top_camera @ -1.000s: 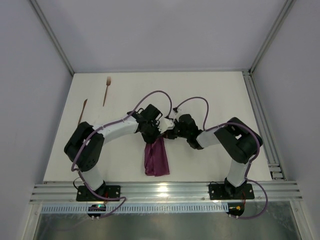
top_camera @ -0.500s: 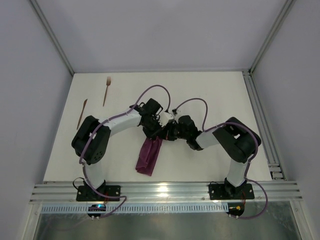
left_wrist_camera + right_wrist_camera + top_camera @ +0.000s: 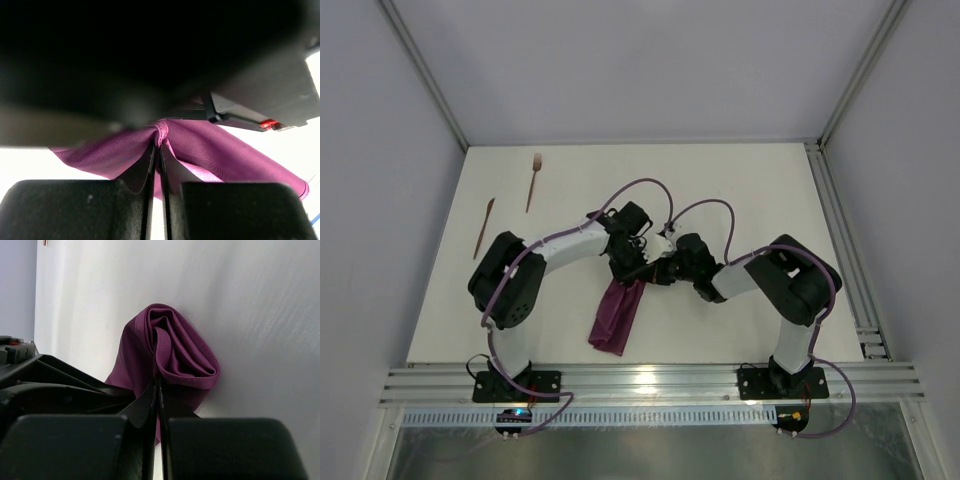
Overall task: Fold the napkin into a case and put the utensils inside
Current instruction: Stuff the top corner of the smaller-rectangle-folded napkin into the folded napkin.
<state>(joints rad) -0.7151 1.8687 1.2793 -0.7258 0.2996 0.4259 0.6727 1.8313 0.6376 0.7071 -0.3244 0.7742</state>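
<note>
Left claw [image 3: 159, 145]: clamped on napkin [image 3: 215, 150], cloth bunched right at the tips.
Right claw [image 3: 159, 382]: pinching the same napkin's rolled fold, just beside left claw.
Napkin: narrow bundle trailing from both claws toward the arm bases.
Fork [image 3: 533, 180], knife stick [image 3: 484, 222]: loose on table [image 3: 750, 190], well left of left claw.

You've got a white surface [image 3: 740, 190] boxed in by plain pale grey walls: back wall [image 3: 640, 60], left wall [image 3: 370, 220], right wall [image 3: 920, 220]. Two aluminium posts [image 3: 425, 75] rise from the far corners. An aluminium rail [image 3: 650, 382] runs along the near edge, a side rail [image 3: 842, 250] along the right. Below the near rail you see a white slotted strip [image 3: 620, 415], then a dull metal sheet [image 3: 640, 455]. Light is soft and even, with slight glare on the near rail
</note>
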